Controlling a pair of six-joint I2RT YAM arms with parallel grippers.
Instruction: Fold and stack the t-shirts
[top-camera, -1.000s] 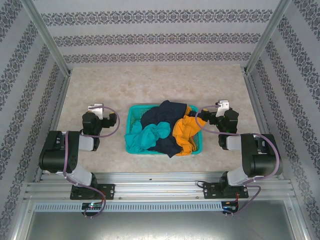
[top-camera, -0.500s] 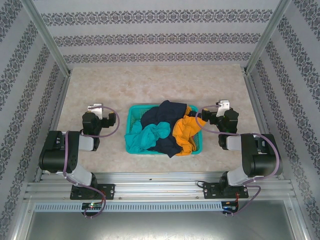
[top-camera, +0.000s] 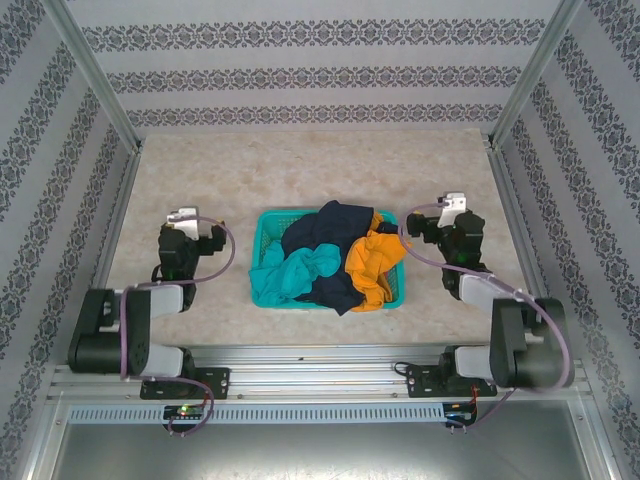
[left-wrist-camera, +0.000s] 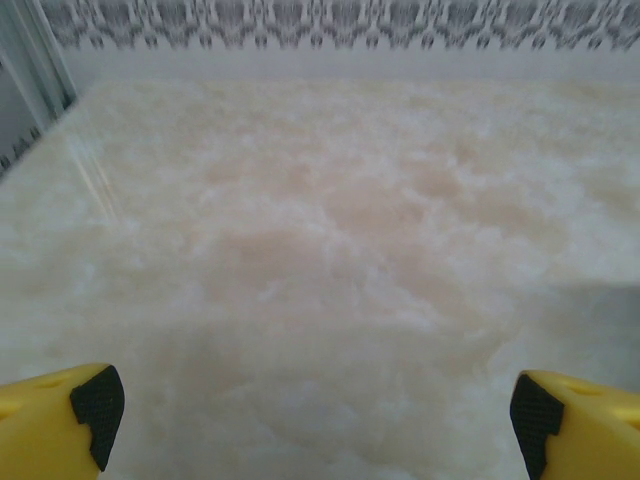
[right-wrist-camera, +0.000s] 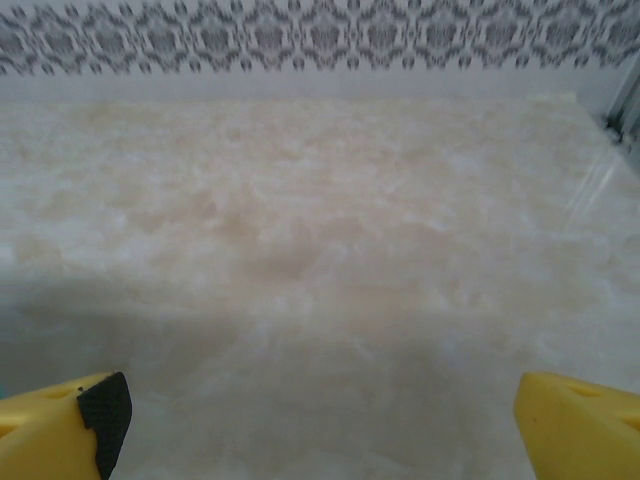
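overhead view, start of the job. i judge that nothing is done so far: the t-shirts (top-camera: 330, 262) lie crumpled together in a teal mesh basket (top-camera: 262, 222) at the middle of the table (top-camera: 300, 170), and none is spread out, folded or stacked. the teal shirt (top-camera: 295, 272) lies at the near left of the basket. the dark navy shirt (top-camera: 325, 235) runs through the middle and spills over the near rim. the orange-yellow shirt (top-camera: 372, 262) fills the right side and also hangs over the rim. every step is left: lift out one shirt, lay it flat on bare table, fold it, then repeat and pile them.

the left gripper (top-camera: 185, 216) stands left of the basket, well apart from it, and the right gripper (top-camera: 452, 207) stands just beside the basket's far right corner, touching no cloth.

wrist views. on each arm the yellow fingers (left-wrist-camera: 60, 425) sit at opposite edges of the frame, spread wide, with bare marbled table between them. both face the far wall, so the shirts lie off to the inner side of each gripper, not between its fingers. i judge the orange-yellow shirt the nearest to reach, from the right.
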